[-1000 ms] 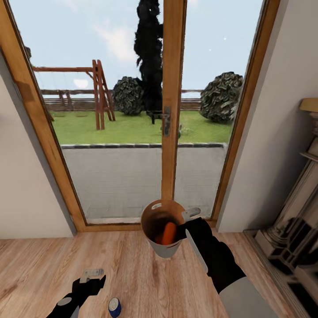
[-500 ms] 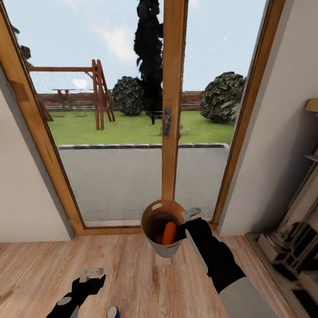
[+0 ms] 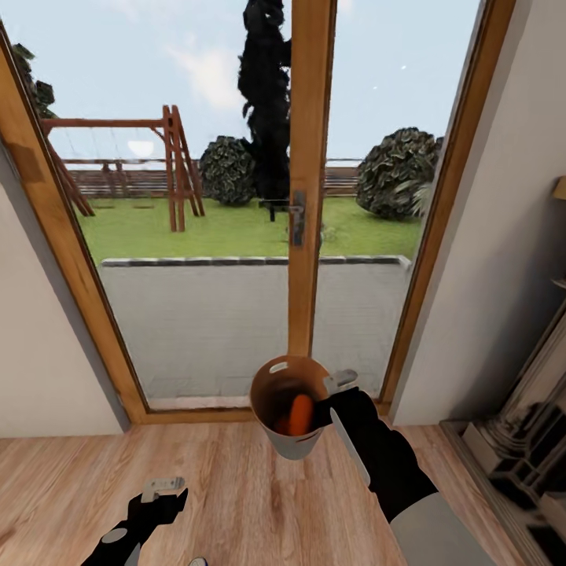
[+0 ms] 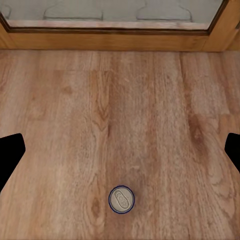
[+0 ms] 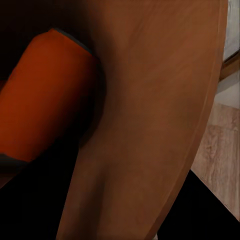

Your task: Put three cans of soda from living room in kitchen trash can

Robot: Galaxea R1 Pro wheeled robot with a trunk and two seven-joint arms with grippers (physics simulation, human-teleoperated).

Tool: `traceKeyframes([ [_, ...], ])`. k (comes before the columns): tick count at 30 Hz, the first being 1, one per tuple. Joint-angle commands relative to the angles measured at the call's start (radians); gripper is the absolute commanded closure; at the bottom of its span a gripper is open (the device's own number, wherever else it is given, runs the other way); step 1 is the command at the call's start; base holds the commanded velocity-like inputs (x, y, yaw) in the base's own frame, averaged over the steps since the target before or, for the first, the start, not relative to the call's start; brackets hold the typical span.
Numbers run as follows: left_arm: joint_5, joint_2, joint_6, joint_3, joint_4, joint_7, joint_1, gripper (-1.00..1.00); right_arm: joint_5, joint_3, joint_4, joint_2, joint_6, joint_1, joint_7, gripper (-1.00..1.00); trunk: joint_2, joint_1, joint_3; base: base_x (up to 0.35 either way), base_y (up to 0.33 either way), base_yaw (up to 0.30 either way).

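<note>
My right gripper [image 3: 332,391] is shut on the rim of the trash can [image 3: 289,444], holding it off the floor in front of the glass doors. An orange can of soda [image 3: 299,414] lies tilted inside it. The right wrist view is close on the bin's brown inner wall [image 5: 150,100] and that orange can [image 5: 45,95]. The dark blue can of soda [image 4: 122,200] stands upright on the plank floor, grey top up, below my open left gripper [image 3: 163,492]. Its top just shows at the head view's bottom edge [image 3: 196,561].
Wood-framed glass doors [image 3: 308,181] stand straight ahead, with a patio and garden beyond. White walls flank them. A dark fireplace surround [image 3: 523,440] rises at the right. Light wood plank floor [image 3: 236,487] spreads under both arms.
The whole head view has shifted, so the blue can has slid down to the bottom edge. Both arms and the held bin keep their places in the picture.
</note>
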Motion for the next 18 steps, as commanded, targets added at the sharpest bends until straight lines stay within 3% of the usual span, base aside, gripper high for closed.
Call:
traceKeyframes([
  [1, 0.000, 0.000, 0.000, 0.000, 0.000, 0.000, 0.000, -1.00, 0.007, 0.000, -0.001, 0.000, 0.000, 0.000, 0.002, 1.00, 0.000, 0.000, 0.000, 0.018, 0.000, 0.000],
  [18, 0.000, 0.000, 0.000, 0.000, 0.000, -0.001, 0.000, -1.00, 0.008, -0.001, -0.001, 0.000, 0.001, 0.000, 0.002, 1.00, 0.000, 0.000, 0.000, 0.003, 0.000, 0.000],
])
